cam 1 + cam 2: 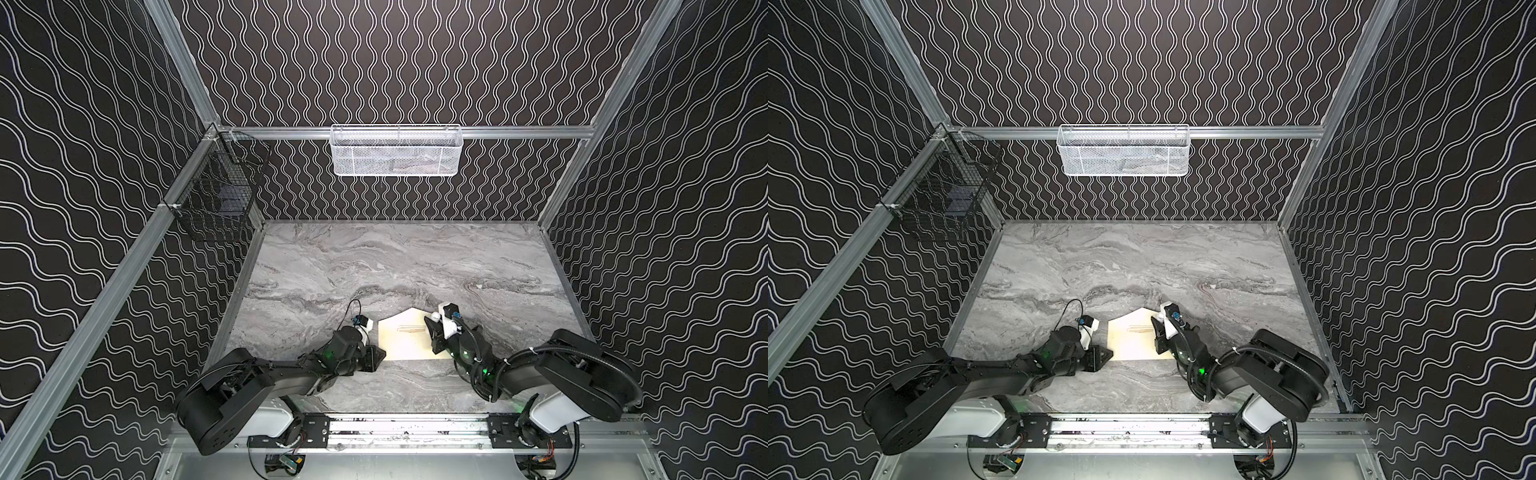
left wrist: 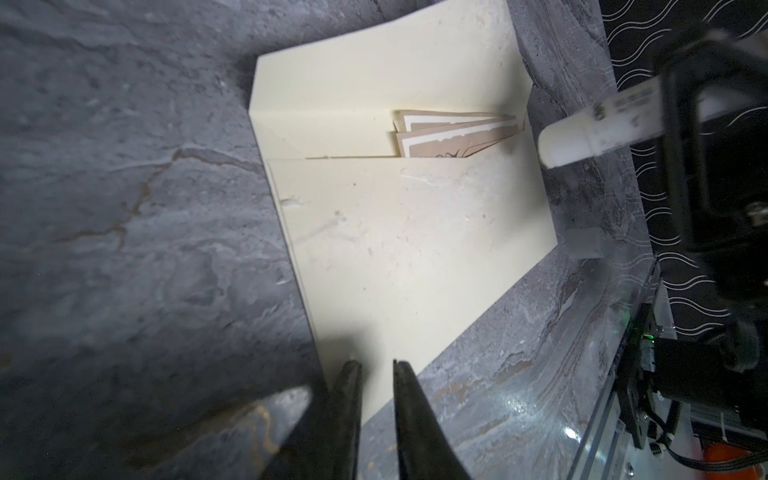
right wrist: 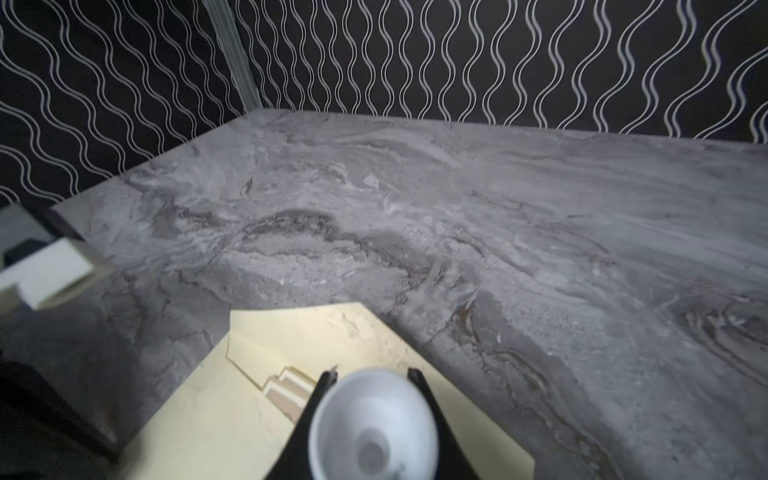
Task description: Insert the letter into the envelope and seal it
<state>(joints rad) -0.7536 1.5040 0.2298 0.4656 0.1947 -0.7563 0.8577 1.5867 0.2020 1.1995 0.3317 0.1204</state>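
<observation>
The letter [image 2: 453,133] was tucked in the envelope [image 1: 405,340], low centre of a top view. A glue stick [image 3: 374,424] was clamped in the right gripper [image 3: 372,372], the left gripper [image 2: 377,365] narrowly parted at the envelope's corner. Left unpinned, the envelope could be dragged by the stick.

My two arms mostly black. Left arm [image 1: 266,374], right arm [image 1: 573,365]: bulky rounded black housings, lower corners of both top views. White shells [image 1: 270,415] at bases. Green lights [image 1: 329,354] on forearms. White camera mounts [image 1: 449,326], blue plugs [image 1: 456,316], at wrists. Thin black cable [image 1: 352,305] loops above left wrist; ribbed black hose [image 1: 482,390] along right. Left gripper [image 2: 376,365]: two black tapered fingers [image 2: 347,399].
</observation>
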